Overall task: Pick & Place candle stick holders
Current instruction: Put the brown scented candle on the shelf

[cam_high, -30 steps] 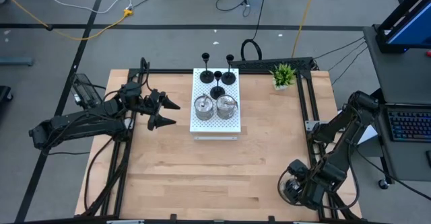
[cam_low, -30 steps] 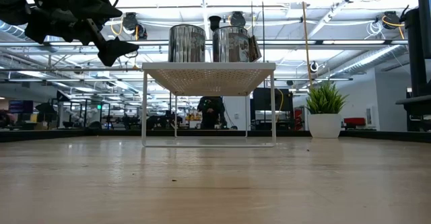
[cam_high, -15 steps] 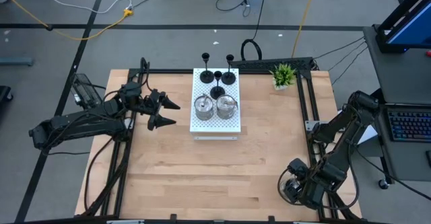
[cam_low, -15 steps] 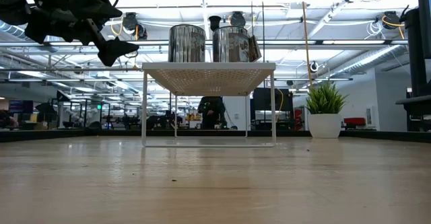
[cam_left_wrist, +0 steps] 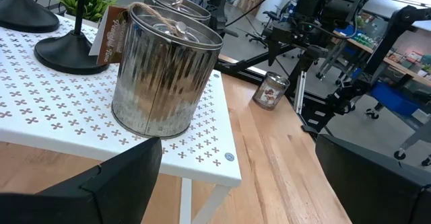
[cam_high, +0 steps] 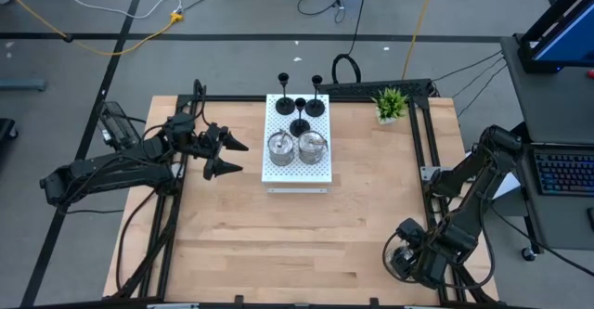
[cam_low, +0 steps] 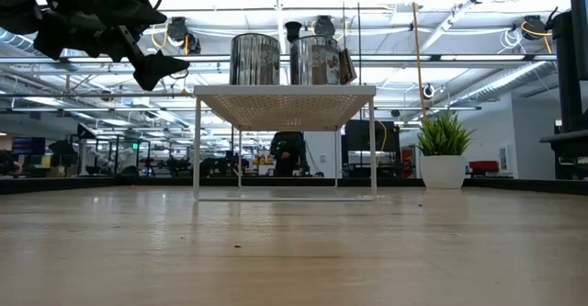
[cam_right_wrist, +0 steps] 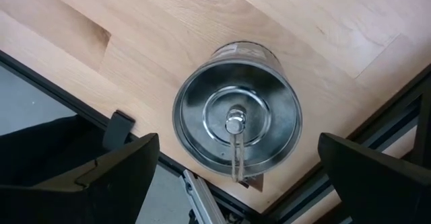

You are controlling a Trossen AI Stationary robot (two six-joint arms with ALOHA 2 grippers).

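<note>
**Grippers spread, only the right over a silver holder**

Left gripper (cam_high: 232,157), jaws spread and empty, hovers just beside the white perforated board (cam_high: 297,172) on the desk (cam_high: 278,244). Right gripper (cam_right_wrist: 232,173), also spread, hangs directly above a third silver holder (cam_right_wrist: 236,116) at the desk's near right corner. Risks: a finger closing low could strike the board's edge; smooth ribbed walls may slip; twine and tag could snag. Two silver holders (cam_left_wrist: 161,76) and three black holders (cam_high: 299,105) stand on the board.
</note>
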